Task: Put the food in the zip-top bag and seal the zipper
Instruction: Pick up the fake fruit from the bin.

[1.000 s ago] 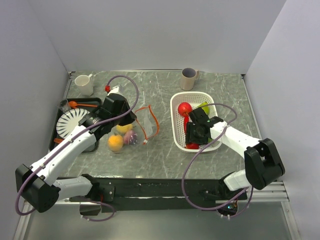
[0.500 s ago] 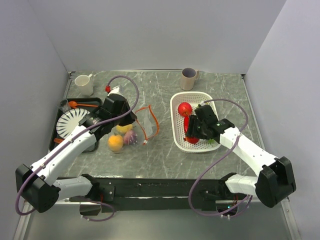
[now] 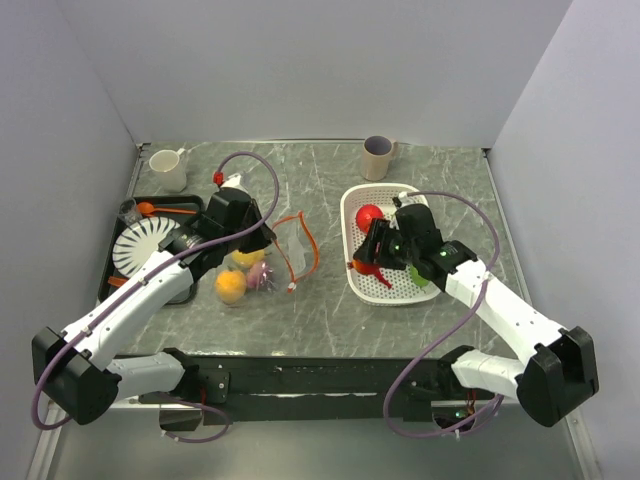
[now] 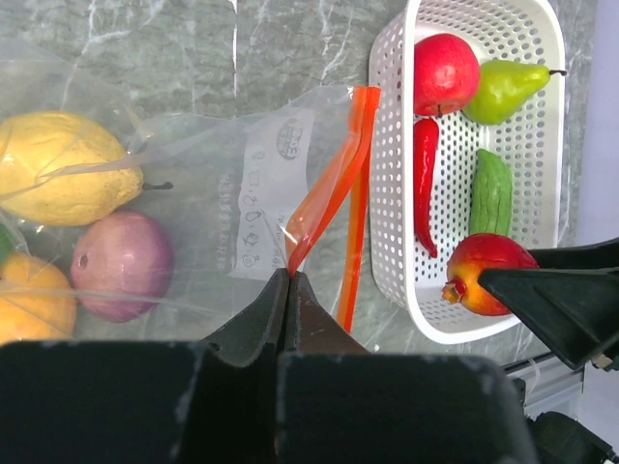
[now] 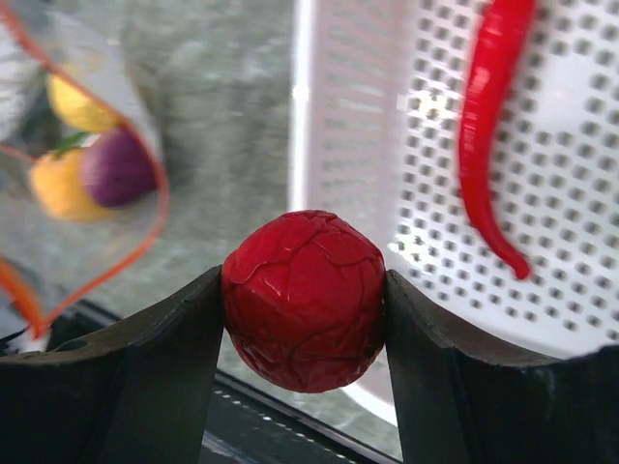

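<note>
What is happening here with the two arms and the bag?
The left gripper is shut on the zipper, holding the zip-top bag open; a yellow fruit, a purple fruit and an orange fruit lie inside. The right gripper grips a round red fruit above the rim of the white basket. A chili, a pear, an apple and a green vegetable lie in the basket.

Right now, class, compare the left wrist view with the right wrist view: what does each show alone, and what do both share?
Left wrist only: the left fingers pinching the zipper, plus a pear, an apple and a green vegetable in the basket. Right wrist only: the right fingers clamping the red fruit from both sides. Both: the basket, the chilli, the red fruit, and the bag holding food.
</note>
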`<action>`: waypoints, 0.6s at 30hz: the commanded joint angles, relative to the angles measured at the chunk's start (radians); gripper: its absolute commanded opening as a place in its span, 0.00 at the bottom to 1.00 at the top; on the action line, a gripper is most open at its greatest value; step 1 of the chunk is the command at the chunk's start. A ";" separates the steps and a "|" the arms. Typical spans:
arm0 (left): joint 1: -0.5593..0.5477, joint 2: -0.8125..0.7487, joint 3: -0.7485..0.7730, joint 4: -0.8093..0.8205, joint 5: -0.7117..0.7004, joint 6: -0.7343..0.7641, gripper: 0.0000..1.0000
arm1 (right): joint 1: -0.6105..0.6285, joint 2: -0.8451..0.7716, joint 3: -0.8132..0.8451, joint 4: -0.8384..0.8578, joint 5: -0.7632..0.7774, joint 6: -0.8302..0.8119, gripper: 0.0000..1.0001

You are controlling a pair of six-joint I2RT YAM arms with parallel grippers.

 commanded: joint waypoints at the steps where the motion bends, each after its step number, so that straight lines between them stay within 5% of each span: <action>1: 0.002 0.001 0.003 0.041 0.032 0.023 0.01 | 0.029 -0.015 0.081 0.142 -0.092 0.036 0.40; 18: 0.002 -0.016 0.035 0.033 0.069 0.032 0.01 | 0.204 0.310 0.395 0.116 -0.095 -0.007 0.40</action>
